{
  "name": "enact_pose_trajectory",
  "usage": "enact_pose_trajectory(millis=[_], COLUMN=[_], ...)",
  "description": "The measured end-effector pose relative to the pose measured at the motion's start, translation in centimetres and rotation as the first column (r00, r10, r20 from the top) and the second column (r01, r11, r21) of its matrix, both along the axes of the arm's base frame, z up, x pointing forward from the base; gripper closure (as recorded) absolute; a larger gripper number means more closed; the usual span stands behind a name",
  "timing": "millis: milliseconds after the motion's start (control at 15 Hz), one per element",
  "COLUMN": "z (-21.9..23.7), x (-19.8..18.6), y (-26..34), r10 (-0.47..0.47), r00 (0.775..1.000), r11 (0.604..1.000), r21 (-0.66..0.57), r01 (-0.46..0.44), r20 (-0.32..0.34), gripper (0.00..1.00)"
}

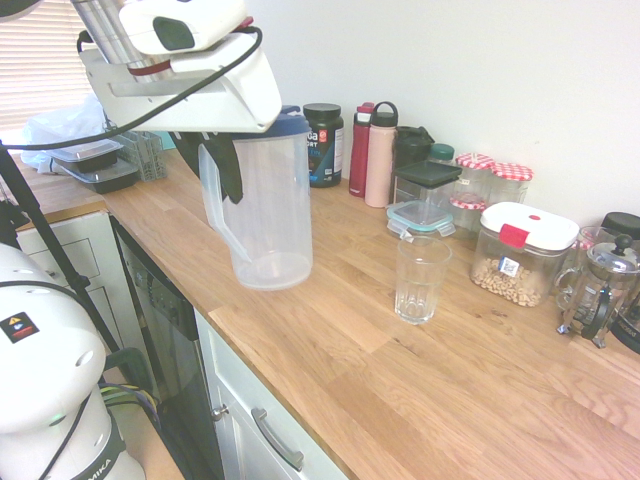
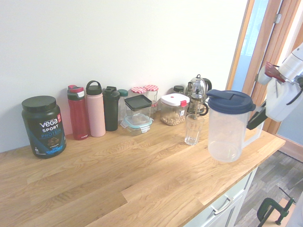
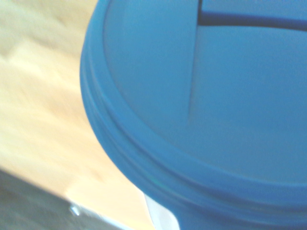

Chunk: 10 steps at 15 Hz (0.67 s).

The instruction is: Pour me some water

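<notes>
**Pitcher gripped by its handle, glass waiting beside it**

The clear plastic pitcher [image 1: 262,205] with a dark blue lid [image 2: 229,101] is upright near the front edge of the wooden countertop [image 1: 420,380]; whether its base touches the wood cannot be told. It looks empty. The gripper [image 1: 222,160] comes down at its handle [image 1: 218,215], dark fingers [image 1: 228,165] pinched tight around the handle's upper part just under the lid. In the second exterior view the same grip shows from the other side, with the black fingers [image 2: 256,120] at the handle. The wrist view is filled by the blurred blue lid [image 3: 201,110], with wood grain beside it.

Near the pitcher, apart from it, an empty ribbed drinking glass [image 1: 421,279] stands upright on the countertop.

Along the wall behind stand a black Vega protein tub [image 2: 44,126], a red bottle [image 2: 78,112], a pink bottle [image 2: 95,109], a black bottle [image 2: 111,109], a square container with a black lid [image 2: 138,110], two jars with red-checked lids [image 1: 492,180], a canister with a white lid holding nuts [image 1: 520,253], and a French press [image 1: 600,290].
</notes>
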State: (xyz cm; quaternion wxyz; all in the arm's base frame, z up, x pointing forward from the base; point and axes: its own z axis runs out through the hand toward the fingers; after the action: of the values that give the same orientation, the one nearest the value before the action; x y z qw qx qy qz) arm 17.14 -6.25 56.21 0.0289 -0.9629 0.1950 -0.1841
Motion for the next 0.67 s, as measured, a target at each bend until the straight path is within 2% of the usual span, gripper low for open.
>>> enact_pose_trajectory(millis=[333,667], z=[-1.9,0.1], x=[-2.9,-3.3], y=[-10.2,-19.0], r10=[0.029,0.036], r00=[0.999,0.998], r11=[1.0,0.999], r21=[0.001,-0.025], r01=[-0.029,-0.038], r20=[-0.021,-0.06], gripper=[1.0,1.0])
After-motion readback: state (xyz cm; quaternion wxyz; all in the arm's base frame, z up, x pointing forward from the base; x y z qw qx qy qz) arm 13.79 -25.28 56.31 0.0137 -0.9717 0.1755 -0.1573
